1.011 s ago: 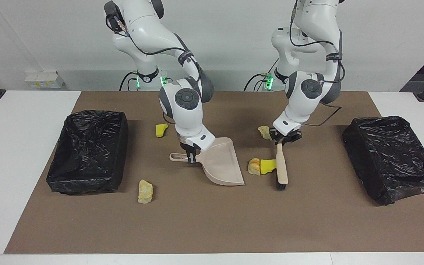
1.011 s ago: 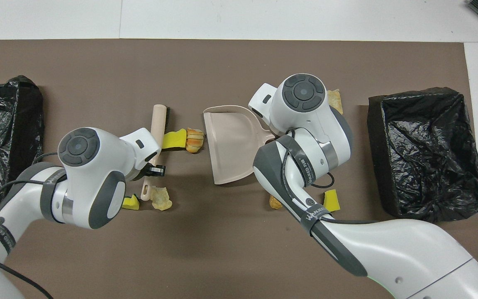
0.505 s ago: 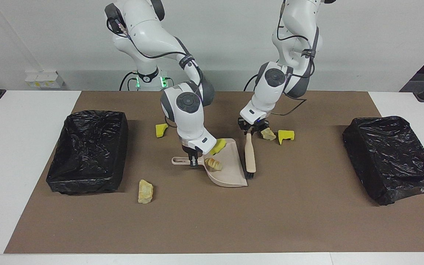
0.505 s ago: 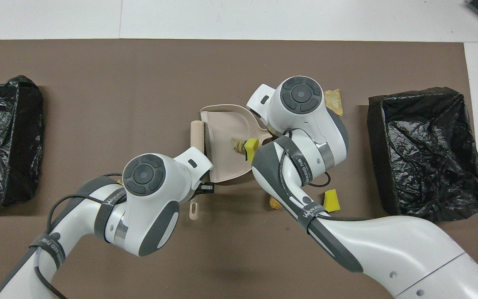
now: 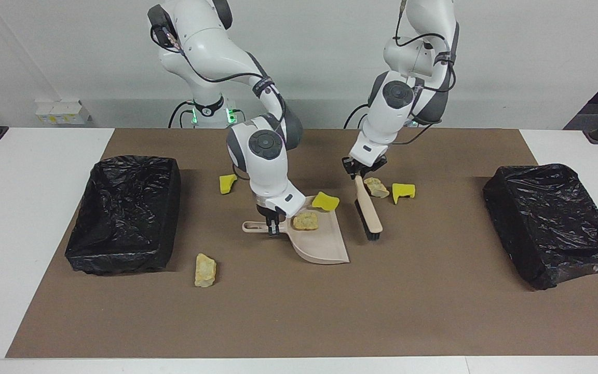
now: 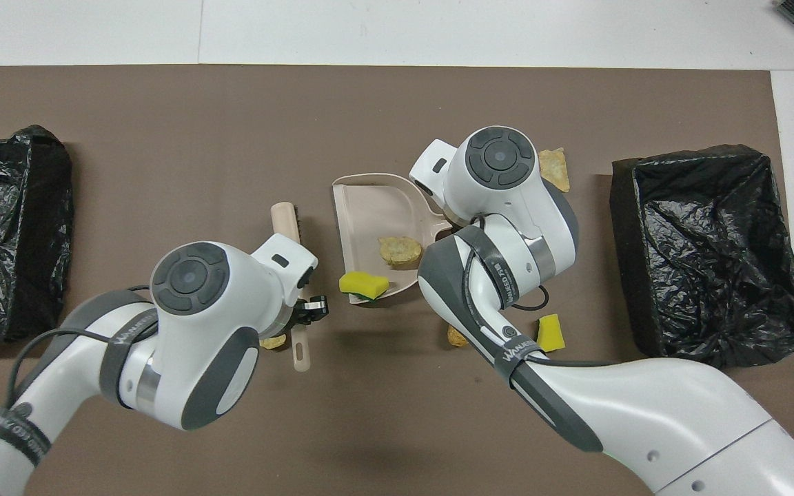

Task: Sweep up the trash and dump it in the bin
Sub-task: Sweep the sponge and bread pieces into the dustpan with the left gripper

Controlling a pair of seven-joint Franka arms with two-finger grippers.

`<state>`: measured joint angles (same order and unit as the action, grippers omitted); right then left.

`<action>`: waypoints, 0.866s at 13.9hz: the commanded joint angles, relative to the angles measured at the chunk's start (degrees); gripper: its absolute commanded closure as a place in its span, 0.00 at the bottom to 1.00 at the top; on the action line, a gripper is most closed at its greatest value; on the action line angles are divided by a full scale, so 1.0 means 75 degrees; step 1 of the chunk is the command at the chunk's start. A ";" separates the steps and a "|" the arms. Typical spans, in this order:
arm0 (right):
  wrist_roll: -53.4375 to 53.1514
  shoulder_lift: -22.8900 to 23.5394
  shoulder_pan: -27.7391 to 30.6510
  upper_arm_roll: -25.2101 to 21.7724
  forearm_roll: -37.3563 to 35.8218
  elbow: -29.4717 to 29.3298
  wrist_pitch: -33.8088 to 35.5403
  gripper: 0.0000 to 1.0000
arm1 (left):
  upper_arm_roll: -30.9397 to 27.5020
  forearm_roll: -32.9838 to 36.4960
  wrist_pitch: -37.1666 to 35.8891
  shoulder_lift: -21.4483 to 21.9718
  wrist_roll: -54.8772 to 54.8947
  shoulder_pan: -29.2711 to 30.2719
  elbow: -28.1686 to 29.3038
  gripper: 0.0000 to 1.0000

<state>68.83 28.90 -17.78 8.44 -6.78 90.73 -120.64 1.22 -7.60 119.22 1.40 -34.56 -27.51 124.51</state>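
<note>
Clock directions are read on the overhead view, with 12 o'clock pointing away from the robots.

**Trash and grippers.**
- The right gripper (image 5: 273,226) is pinched on the handle of the dustpan (image 5: 320,244).
- At its 6 o'clock lies an orange-brown piece (image 6: 455,337), and at its 5 o'clock a yellow sponge chunk (image 5: 227,183).
- The left gripper (image 5: 364,170) is clamped on the upper handle of the brush (image 5: 369,208), which slopes head-down.
- A pale lump (image 5: 377,187) sits just beside the brush handle at 9 o'clock. A notched yellow sponge (image 5: 403,191) lies next along the same line.
- A green-backed sponge (image 6: 362,284) rests on the dustpan's open front lip, at 2 o'clock from the left gripper.
- A bread-like lump (image 5: 305,221) lies inside the dustpan.
- A crumbly scrap (image 5: 205,270) lies alone at 2 o'clock from the right gripper, the farthest piece from the robots.

**Hidden parts.**
- From overhead, the right arm's wrist covers the right gripper.
- The left arm covers the notched sponge and most of the pale lump.
- The orange-brown piece does not show in the facing view.
- It cannot be told whether the bristles touch the mat.

**Materials.**
- The dustpan and the brush handle are smooth beige plastic, and the bristles are dark.
- The sponges are porous and bright, while the lumps are rough.
- A matte brown mat (image 5: 299,311) covers the white counter (image 5: 29,208).
- Two bins (image 5: 122,213) (image 5: 553,223), lined with crinkled glossy black bags, stand at 3 and 9 o'clock.
</note>
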 commanded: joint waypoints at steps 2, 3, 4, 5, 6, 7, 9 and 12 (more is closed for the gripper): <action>-0.0259 -0.0033 -0.0008 0.0304 0.0374 0.0043 -0.0086 1.00 | 0.0037 0.0638 -0.1268 0.0609 -0.1436 0.0304 0.0156 1.00; -0.0515 -0.0045 -0.0077 0.0316 0.0504 0.0043 -0.0063 1.00 | 0.0049 0.0650 -0.1514 0.0633 -0.1590 0.0606 0.0215 1.00; -0.0784 -0.0045 -0.0240 0.0328 0.0505 0.0031 -0.0063 1.00 | 0.0037 0.0650 -0.1656 0.0796 -0.1626 0.0737 0.0412 1.00; -0.0984 -0.0068 -0.0358 0.0316 0.0517 0.0031 -0.0074 1.00 | 0.0037 0.0777 -0.1681 0.0971 -0.1650 0.0900 0.0728 1.00; -0.1125 -0.0092 -0.0464 0.0316 0.0517 0.0043 -0.0074 1.00 | 0.0049 0.0918 -0.1658 0.1170 -0.1905 0.1076 0.0974 1.00; -0.1127 -0.0115 -0.0511 0.0316 0.0517 0.0054 -0.0063 1.00 | 0.0049 0.1000 -0.1658 0.1277 -0.2291 0.1171 0.1186 1.00; -0.1150 -0.0116 -0.0512 0.0328 0.0528 0.0055 -0.0063 1.00 | 0.0072 0.1001 -0.1681 0.1697 -0.2435 0.1289 0.1724 1.00; -0.1232 -0.0104 -0.0512 0.0352 0.0576 0.0054 -0.0063 1.00 | 0.0119 0.1001 -0.1121 0.2402 -0.2506 0.1079 0.2744 1.00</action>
<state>60.69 28.88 -22.16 10.63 -3.39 90.61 -120.65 1.39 -1.08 107.55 13.28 -51.77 -18.46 138.50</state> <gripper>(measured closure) 0.683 0.731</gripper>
